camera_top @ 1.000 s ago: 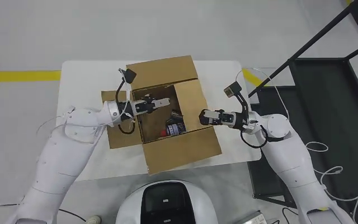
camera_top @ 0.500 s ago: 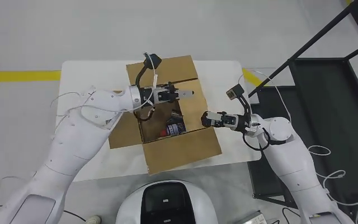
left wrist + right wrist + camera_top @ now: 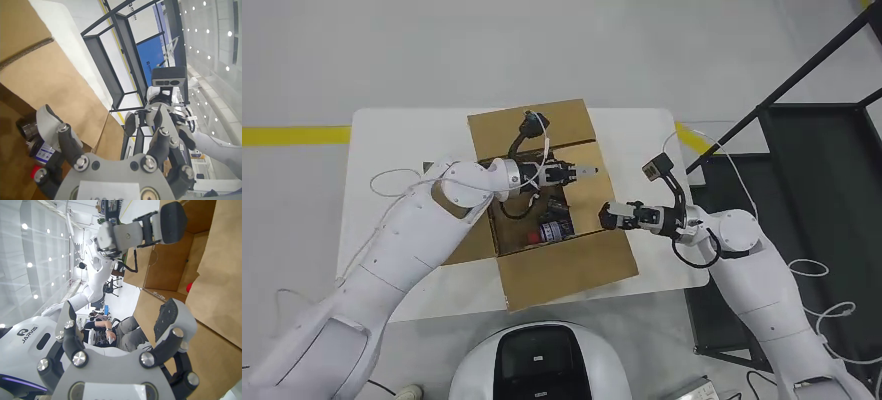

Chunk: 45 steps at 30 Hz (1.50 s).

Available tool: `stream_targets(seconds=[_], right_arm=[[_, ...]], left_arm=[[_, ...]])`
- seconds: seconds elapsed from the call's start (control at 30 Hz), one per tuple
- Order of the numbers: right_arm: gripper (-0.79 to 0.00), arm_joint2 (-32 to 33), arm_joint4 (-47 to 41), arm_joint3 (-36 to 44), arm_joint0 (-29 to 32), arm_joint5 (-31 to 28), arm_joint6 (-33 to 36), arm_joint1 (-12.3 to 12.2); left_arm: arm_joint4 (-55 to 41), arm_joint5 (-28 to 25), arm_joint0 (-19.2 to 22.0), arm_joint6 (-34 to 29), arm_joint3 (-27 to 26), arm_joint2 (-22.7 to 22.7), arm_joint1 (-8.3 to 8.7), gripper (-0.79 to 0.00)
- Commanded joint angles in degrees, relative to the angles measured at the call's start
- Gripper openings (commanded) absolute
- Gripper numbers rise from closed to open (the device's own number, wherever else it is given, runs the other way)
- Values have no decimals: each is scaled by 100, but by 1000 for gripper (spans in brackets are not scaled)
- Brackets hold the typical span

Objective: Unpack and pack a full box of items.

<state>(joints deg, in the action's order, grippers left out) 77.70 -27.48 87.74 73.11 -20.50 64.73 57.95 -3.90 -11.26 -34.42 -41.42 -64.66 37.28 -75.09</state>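
Since a second ago, the left gripper [image 3: 589,172] has swung across the box [image 3: 532,125] toward its right flap, fingers spread and empty. The right gripper [image 3: 605,214] hangs open beside that flap. Small bottles [image 3: 554,231] lie inside the box, so unpacking looks barely begun.

The left arm [image 3: 392,270] and right arm [image 3: 762,290] wear white shells, black cables [image 3: 510,210] curling at the wrists. The left tool [image 3: 88,120] and right tool [image 3: 115,317] share grey plates, silver screws, black links, white fingers [image 3: 44,115] with black pads [image 3: 165,317]. A black camera [image 3: 657,167] tops the right wrist.
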Motion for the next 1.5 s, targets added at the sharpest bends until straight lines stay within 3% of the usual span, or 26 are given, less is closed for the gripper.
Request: stream_targets(seconds=[0.0,0.3,0.63,0.87,1.13,1.47], right_arm=[[0,-1,12,2,-18,22,4,-3],[0,-116,144,114,-137,196,43,-2],[0,-386,316,323,-216,459,178,8],[0,-809,499,423,-482,666,319,59],[0,-1018,851,377,-642,960,184,75],[0,119,1000,576,146,946,-756,-108]], left_arm=[[53,-34,-3,129,288,-69,-61,0],[-65,-294,-30,613,1003,-30,-241,0],[-691,-668,258,554,1599,-94,-609,0],[-1157,-1097,276,448,1510,115,-708,0],[-1543,-1213,121,266,1196,325,-750,0],[-1717,-1387,59,-69,1124,556,-773,0]])
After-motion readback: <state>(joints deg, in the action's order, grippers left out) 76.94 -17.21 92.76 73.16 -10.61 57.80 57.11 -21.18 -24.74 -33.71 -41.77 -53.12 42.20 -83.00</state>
